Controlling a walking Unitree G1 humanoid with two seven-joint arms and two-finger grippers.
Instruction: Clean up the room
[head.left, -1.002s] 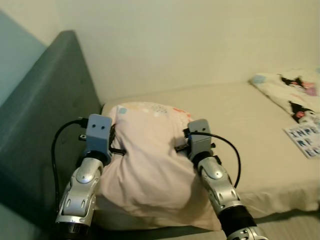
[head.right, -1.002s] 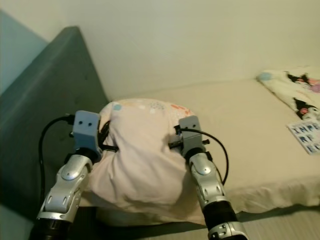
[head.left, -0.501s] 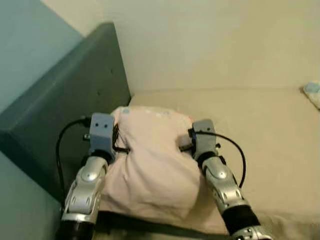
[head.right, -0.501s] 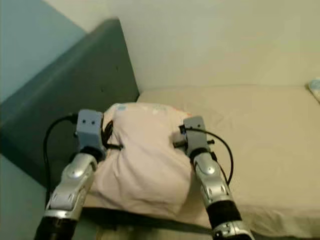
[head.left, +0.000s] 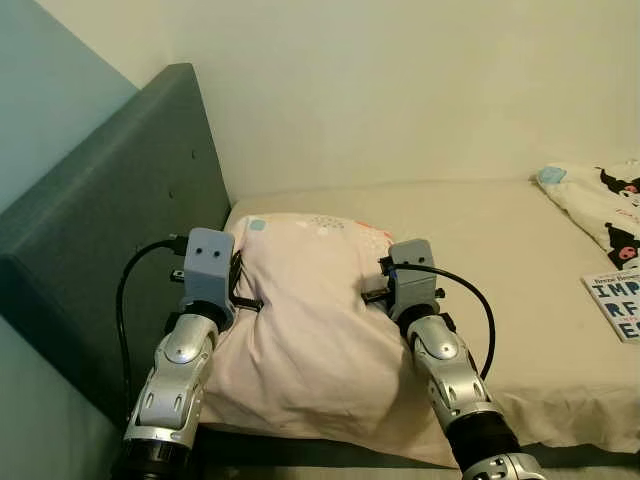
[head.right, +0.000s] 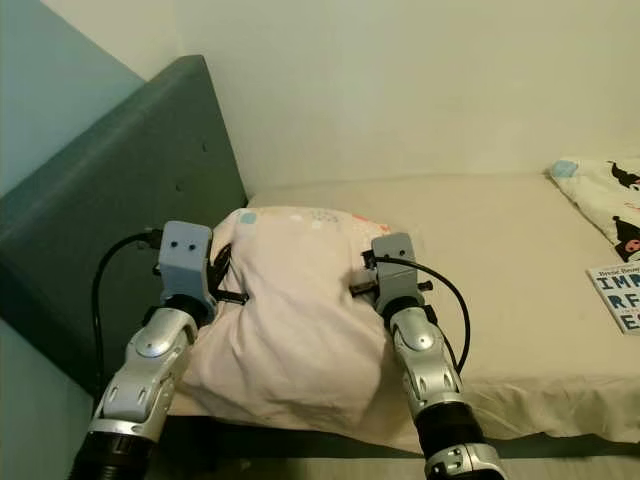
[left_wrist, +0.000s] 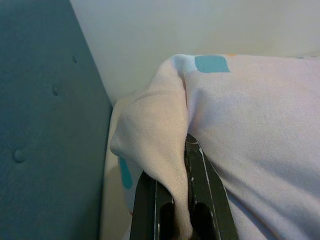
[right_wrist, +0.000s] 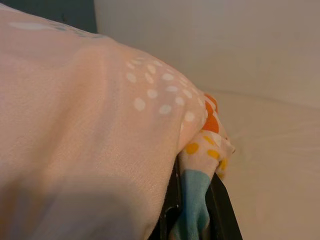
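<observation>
A pale pink pillow (head.left: 310, 320) with small coloured spots hangs between my two arms, over the head end of the bed. My left gripper (head.left: 243, 298) pinches its left edge, and in the left wrist view the black fingers (left_wrist: 200, 200) are shut on a fold of the fabric (left_wrist: 160, 145). My right gripper (head.left: 372, 292) grips the pillow's right edge. Its fingers (right_wrist: 220, 210) clamp a corner with orange dots and a blue patch (right_wrist: 195, 200).
A dark teal padded headboard (head.left: 110, 230) stands to my left, with a cream wall behind. The beige mattress (head.left: 500, 260) stretches right. At the far right lie a cartoon-printed quilt (head.left: 605, 200) and a printed book (head.left: 615, 300).
The view has swung back right and pulled away slightly, bringing the quilt and book into sight. Both grippers keep the same hold on the pillow.
</observation>
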